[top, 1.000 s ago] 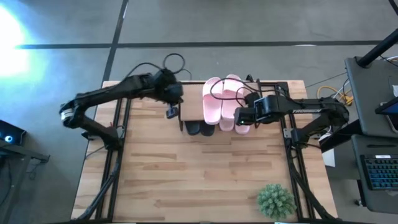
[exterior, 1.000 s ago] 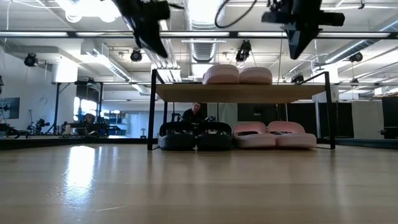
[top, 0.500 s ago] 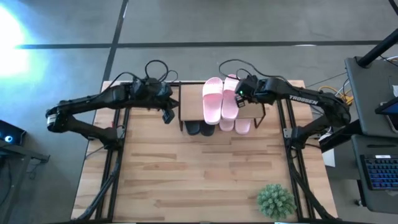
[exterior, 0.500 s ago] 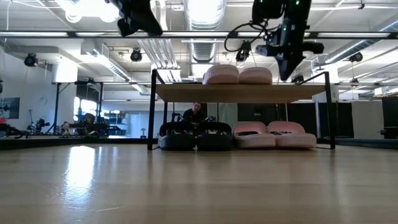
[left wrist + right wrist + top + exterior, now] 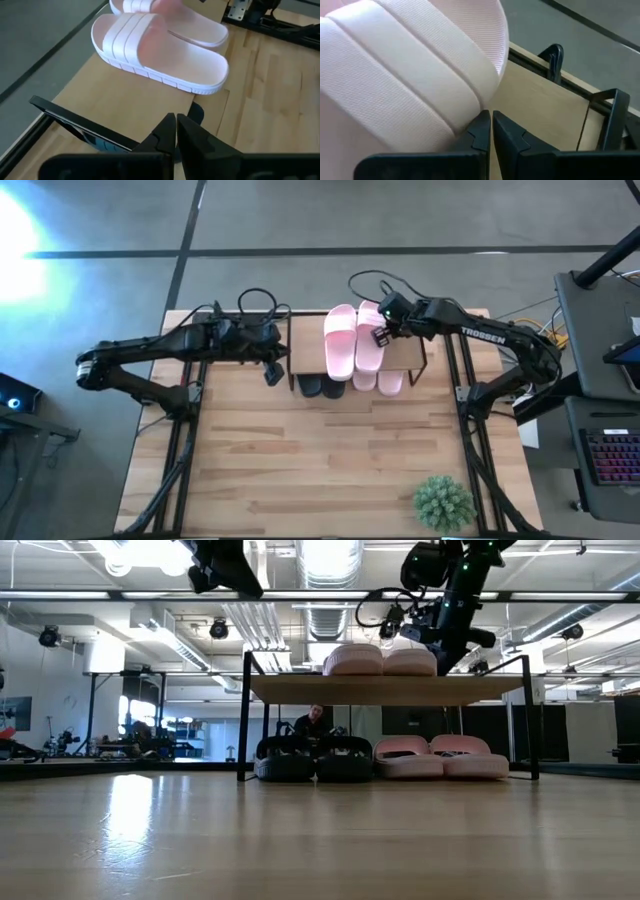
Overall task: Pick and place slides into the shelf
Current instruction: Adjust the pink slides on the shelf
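The shelf (image 5: 305, 355) stands at the table's far middle. Two light pink slides (image 5: 340, 340) (image 5: 368, 345) lie side by side, soles down, on its top board (image 5: 300, 688). Under the board the black pair (image 5: 312, 760) and another pink pair (image 5: 440, 758) rest on the table. My right gripper (image 5: 383, 333) is shut beside the right-hand top slide (image 5: 410, 85). My left gripper (image 5: 272, 366) is shut and hovers over the board's left end (image 5: 130, 107), touching nothing. My right gripper has its shut fingers (image 5: 481, 125) against the side edge of the right top slide's wide strap (image 5: 487, 92). It comes from the table's right, slanting down. The slide lies flat on the shelf's top board (image 5: 540, 115).
A spiky green plant (image 5: 443, 502) stands at the table's near right corner. The wide near half of the wooden tabletop (image 5: 300, 470) lies bare. Black frame rails (image 5: 195, 380) run along both sides. A person (image 5: 315, 720) shows in the room behind the shelf.
My right gripper has moved from over the shelf's near right part toward the far edge and down, arriving at the right top slide's side. My left gripper has risen a little by the shelf's left end. The top pink pair has shifted slightly toward the table's left.
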Controlling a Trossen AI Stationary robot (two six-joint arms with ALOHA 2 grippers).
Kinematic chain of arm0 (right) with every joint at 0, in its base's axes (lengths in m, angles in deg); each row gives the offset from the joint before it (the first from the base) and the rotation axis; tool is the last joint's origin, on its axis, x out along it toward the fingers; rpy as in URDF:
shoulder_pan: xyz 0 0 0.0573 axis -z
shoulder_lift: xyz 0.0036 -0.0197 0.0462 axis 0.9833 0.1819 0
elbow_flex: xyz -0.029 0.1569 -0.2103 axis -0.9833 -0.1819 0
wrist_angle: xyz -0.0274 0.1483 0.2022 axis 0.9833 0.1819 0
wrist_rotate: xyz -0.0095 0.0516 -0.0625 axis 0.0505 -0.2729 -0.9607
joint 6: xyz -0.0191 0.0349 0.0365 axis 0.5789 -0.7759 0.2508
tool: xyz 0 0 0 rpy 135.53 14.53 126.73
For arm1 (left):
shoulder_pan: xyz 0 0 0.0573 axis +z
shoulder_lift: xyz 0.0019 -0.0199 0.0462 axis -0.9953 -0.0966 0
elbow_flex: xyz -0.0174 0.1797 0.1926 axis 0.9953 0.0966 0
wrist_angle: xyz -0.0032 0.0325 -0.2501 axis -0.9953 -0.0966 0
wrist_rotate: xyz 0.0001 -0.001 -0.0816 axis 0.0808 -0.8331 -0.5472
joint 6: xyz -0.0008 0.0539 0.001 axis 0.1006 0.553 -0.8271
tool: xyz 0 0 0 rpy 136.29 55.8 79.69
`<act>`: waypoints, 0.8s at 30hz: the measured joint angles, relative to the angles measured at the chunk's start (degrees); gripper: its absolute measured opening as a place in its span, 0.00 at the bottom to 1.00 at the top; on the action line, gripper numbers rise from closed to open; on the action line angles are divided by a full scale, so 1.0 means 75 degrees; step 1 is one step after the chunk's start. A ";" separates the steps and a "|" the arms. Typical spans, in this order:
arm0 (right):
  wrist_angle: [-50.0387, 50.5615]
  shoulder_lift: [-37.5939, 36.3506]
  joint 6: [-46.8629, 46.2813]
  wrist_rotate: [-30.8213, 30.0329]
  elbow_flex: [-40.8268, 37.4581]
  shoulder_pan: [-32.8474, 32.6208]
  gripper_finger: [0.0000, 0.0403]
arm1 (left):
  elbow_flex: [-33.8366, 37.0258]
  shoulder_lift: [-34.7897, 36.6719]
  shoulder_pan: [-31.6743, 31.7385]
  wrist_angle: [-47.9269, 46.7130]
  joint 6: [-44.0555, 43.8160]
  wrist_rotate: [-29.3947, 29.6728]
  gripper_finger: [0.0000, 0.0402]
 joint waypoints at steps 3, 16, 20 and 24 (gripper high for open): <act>-0.0017 0.0001 0.0176 0.0167 0.0000 -0.0010 0.03 | 0.0000 -0.0054 0.0000 -0.0003 0.0005 0.0000 0.00; -0.0058 -0.0001 0.0881 0.0548 -0.0003 -0.0010 0.03 | 0.0006 -0.0307 0.0000 0.0187 0.0195 0.0061 0.00; -0.0013 -0.0044 0.1031 0.0413 -0.0007 -0.0016 0.03 | 0.0004 -0.0482 0.0012 0.0463 0.0349 0.0060 0.00; 0.0404 -0.0057 0.0831 0.0021 0.0066 -0.0045 0.03 | 0.0003 -0.0811 0.0163 0.1019 0.0643 0.0017 0.00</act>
